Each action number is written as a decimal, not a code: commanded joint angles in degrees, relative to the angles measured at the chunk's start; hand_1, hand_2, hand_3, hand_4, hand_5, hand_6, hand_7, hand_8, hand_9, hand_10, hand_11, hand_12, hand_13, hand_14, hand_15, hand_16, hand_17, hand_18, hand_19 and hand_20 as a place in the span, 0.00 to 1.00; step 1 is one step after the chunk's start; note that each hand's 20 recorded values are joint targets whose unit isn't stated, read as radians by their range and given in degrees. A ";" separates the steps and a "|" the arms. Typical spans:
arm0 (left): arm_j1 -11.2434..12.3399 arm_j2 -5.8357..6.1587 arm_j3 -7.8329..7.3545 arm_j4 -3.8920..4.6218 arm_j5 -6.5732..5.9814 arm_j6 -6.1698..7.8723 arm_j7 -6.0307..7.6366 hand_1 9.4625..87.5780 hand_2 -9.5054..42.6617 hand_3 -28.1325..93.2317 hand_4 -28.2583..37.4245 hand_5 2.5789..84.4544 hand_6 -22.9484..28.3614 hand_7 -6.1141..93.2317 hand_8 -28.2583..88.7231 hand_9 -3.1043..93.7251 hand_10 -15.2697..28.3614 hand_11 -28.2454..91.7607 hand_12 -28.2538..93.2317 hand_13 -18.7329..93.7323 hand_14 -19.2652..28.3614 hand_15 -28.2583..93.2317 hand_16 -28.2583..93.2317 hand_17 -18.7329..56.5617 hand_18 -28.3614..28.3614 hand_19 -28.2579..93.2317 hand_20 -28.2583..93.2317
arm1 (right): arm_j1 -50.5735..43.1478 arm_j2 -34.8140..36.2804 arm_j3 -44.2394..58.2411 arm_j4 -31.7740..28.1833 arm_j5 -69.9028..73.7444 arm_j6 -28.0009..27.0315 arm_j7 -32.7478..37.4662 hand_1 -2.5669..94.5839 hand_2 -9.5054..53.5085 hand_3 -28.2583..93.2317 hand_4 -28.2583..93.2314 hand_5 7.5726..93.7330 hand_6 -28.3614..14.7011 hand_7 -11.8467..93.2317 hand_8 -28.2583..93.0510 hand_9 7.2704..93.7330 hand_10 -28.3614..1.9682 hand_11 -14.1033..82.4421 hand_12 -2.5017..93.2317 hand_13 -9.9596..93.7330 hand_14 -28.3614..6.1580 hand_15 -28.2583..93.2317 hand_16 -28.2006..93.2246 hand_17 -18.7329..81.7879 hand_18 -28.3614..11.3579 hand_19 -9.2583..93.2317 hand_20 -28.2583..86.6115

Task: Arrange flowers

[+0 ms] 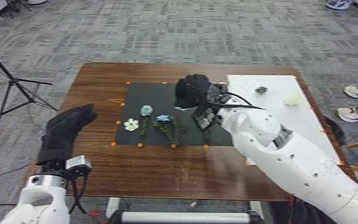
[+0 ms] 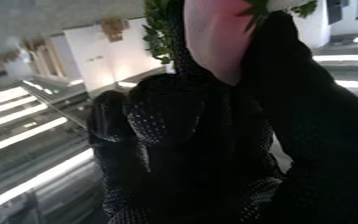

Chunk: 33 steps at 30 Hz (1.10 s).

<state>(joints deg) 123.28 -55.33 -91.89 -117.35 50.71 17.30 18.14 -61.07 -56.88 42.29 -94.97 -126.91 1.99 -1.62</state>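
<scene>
Over the right part of the black mat [image 1: 141, 95] is my right hand [image 1: 191, 90], which hides what lies beneath it. In the right wrist view my right hand [image 2: 193, 117] pinches a pink flower [image 2: 216, 37] between thumb and curled fingers, with green leaves [image 2: 158, 30] beside it. A light blue flower [image 1: 146, 110], a white flower [image 1: 131, 124] and a blue flower [image 1: 163, 118] lie on the mat with green stems. My left hand [image 1: 67, 127] is at the table's left edge, its fingers relaxed and holding nothing.
A white board [image 1: 273, 84] lies on the right side of the brown table [image 1: 158, 170], bearing a pale flower [image 1: 293, 100] and a small dark green piece [image 1: 261, 90]. Small orange marks line the mat. A black tripod [image 1: 14, 80] stands on the floor left of the table.
</scene>
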 commanded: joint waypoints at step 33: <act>-1.49 -1.13 2.31 0.95 0.09 -1.46 -0.28 0.22 0.13 0.82 0.16 0.59 0.48 0.27 0.18 0.56 0.64 0.41 0.35 0.53 0.74 0.38 0.24 0.33 0.70 0.30 0.38 | -2.77 -10.17 -0.24 15.80 -17.87 12.67 0.09 0.59 0.05 0.73 0.02 0.82 0.78 0.38 0.19 0.93 0.69 0.25 0.17 0.91 0.63 0.76 0.53 0.62 0.11 0.98 0.73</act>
<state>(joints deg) 121.83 -55.88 -90.12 -116.52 50.74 16.48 18.12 -64.79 -66.88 41.67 -79.07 -145.28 14.06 -2.76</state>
